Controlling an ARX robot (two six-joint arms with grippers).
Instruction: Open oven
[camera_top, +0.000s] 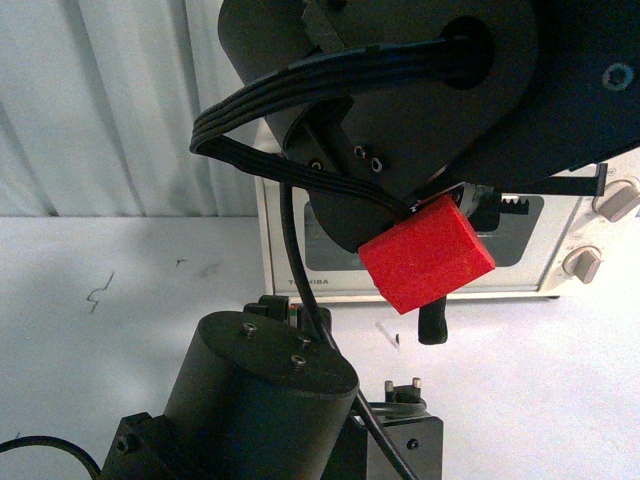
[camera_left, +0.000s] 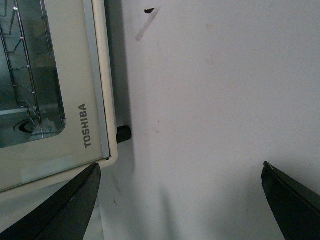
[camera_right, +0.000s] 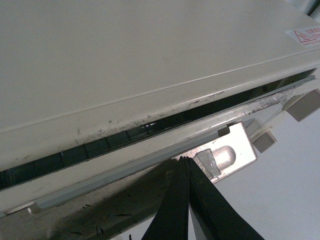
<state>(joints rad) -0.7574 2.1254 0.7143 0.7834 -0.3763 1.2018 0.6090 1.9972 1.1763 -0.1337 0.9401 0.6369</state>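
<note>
Front view puts the oven (camera_top: 540, 272) centre-right on the worktop (camera_top: 100, 300); the right hand (camera_right: 186, 162), clenched empty, sits at its rigid bar handle (camera_right: 125, 170), the likeliest hold on the fragile glass door (camera_left: 75, 75), left hand (camera_left: 181, 170) spread.

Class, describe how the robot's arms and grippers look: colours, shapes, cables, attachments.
The arm is matt black with rounded joint housings, a flat ribbed black cable and a bright red block. A black cylinder carries small screws. The left gripper and right gripper have slim, tapered black fingers.
</note>
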